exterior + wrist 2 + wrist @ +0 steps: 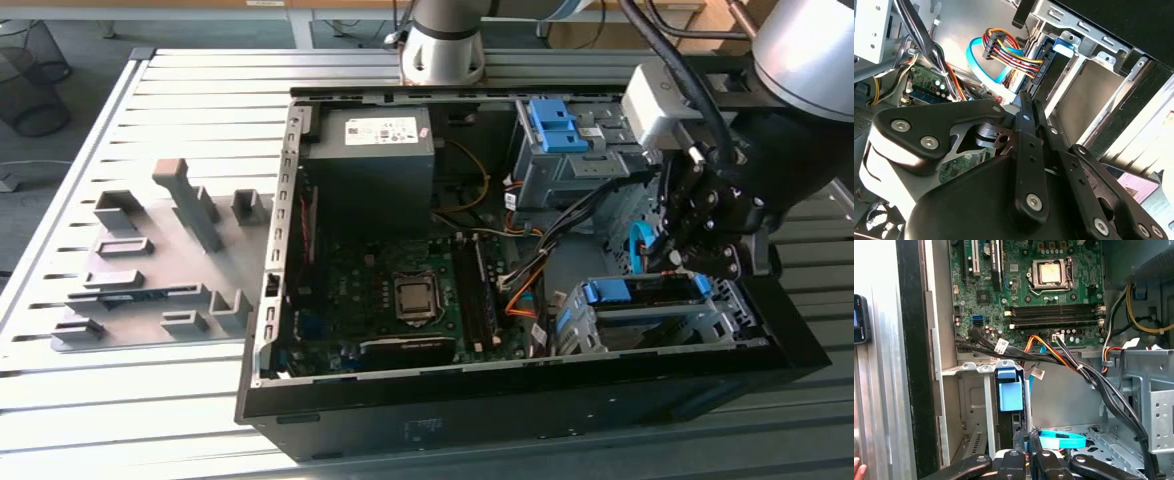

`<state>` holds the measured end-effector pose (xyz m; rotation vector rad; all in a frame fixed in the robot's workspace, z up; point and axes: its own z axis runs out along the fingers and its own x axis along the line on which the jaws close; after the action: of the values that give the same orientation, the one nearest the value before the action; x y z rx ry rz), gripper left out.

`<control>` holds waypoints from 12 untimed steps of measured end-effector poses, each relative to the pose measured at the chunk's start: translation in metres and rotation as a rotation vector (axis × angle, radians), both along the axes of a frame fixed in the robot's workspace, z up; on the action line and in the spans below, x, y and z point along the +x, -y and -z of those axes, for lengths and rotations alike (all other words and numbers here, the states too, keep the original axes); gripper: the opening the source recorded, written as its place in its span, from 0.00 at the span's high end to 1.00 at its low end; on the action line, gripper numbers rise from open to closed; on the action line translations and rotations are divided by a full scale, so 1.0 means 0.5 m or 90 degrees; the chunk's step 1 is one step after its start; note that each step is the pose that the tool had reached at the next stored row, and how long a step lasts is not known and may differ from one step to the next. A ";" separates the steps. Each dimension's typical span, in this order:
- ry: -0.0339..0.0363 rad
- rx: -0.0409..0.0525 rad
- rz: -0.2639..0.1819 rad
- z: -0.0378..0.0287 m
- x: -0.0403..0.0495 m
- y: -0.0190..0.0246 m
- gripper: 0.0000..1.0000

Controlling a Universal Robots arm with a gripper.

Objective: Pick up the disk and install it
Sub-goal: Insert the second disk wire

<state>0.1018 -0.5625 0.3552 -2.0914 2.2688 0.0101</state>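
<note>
1. Leftmost in the exterior view, well away from the drive cage (641, 335), a grey fixture tray (147, 260) lies on the slatted desk (174, 90). It plays no part here.
2. Next, inside the open computer case, the power supply (374, 170) and the motherboard (400, 260) lie on the exterior view's left of the drive cage.
3. The disk (657, 290) stands on edge in that drive cage, with its blue rail uppermost. Its long axis seems to run along the cage, roughly across the exterior view. In the first wrist view it is a dark slab under a blue tab (1010, 395).
4. The pincer (714, 265) hangs just above the cage's end on the exterior view's right, so the disk lies below it and slightly toward that view's left. In both wrist views its fingers (1020, 440) look clenched together, with no disk between them. Their tips sit just beside the disk's near end, next to a blue data cable (1064, 440).
5. Hard to make out:
   - The cage walls hide the disk's silver face and label.
   - I cannot tell whether the disk is pushed fully home.
   - I cannot tell whether the fingertips touch its edge or the cable; in the second wrist view the pincer's own body covers much of the contact area.
</note>
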 end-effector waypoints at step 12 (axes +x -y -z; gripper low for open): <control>-0.0246 0.0001 0.002 0.004 0.017 0.0005 0.85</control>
<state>0.1102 -0.5627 0.3531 -2.1056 2.2936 0.0509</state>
